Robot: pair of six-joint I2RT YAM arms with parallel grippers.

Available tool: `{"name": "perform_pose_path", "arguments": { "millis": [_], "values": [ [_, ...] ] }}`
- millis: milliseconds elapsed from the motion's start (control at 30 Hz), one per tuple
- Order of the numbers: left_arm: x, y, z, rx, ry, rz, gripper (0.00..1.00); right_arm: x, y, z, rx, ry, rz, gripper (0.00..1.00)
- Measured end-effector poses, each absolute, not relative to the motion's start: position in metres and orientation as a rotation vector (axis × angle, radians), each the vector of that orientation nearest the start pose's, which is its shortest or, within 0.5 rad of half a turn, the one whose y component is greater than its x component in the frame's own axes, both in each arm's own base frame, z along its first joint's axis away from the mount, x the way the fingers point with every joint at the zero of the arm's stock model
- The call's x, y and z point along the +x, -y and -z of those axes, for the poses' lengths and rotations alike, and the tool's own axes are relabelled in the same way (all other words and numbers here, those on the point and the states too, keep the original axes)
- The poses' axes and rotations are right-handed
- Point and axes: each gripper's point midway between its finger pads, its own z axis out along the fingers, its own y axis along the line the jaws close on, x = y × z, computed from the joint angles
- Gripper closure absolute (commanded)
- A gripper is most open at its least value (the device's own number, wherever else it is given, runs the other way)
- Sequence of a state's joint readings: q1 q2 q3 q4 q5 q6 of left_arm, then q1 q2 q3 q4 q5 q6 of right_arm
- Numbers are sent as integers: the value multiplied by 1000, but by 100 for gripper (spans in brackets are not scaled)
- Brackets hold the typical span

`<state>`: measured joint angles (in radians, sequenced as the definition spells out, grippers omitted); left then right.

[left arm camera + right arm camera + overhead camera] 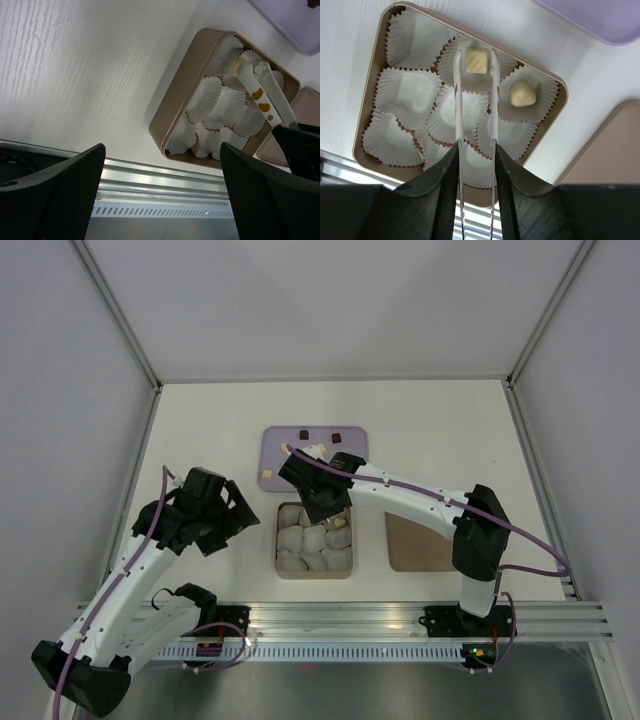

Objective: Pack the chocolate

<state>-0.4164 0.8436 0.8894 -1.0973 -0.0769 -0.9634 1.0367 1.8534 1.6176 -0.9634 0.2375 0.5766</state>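
While the right gripper (475,52) reaches over the tan box (367,107), its two thin white fingers (458,100) are drawn in around a pale cream cube (475,62), loose between the tips. Cube sits over one white paper cup (485,82) along the box edge farthest from the wrist; whether it touches the paper, cannot tell.

Second chocolate, a rounded cream piece (522,94), lies in the neighbouring cup just right of the fingertips. Not touched by the fingers.

Other cups nearer the wrist and to the left of the fingers: only white paper visible.

Purple tray (285,455) lies just beyond the right gripper's tips, past the box. On it: two dark cubes (304,433) (337,436) and a few cream cubes (267,473), well apart from each other.

Flat brown lid (420,540) rests on the table to the right of the right gripper, beside the box and not touching it.

Left gripper (162,146): black fingers (60,190) spread wide, nothing between them. Box lies ahead of it and to its right, apart from both fingers.
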Motion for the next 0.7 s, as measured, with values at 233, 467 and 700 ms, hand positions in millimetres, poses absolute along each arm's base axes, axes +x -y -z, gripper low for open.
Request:
{"name": "perform_pose_path", "arguments": {
  "millis": [233,467,700],
  "values": [
    [170,98,-156,-746,-2559,376,1,225,-344,-164,-522,-2597,-230,62],
    [173,99,-161,-744,-2551,383,0,247,-364,-224,-456,-2476,-384,62],
    [173,99,-161,-744,-2549,384,0,312,-382,-224,-387,-2420,-379,61]
  ]
}}
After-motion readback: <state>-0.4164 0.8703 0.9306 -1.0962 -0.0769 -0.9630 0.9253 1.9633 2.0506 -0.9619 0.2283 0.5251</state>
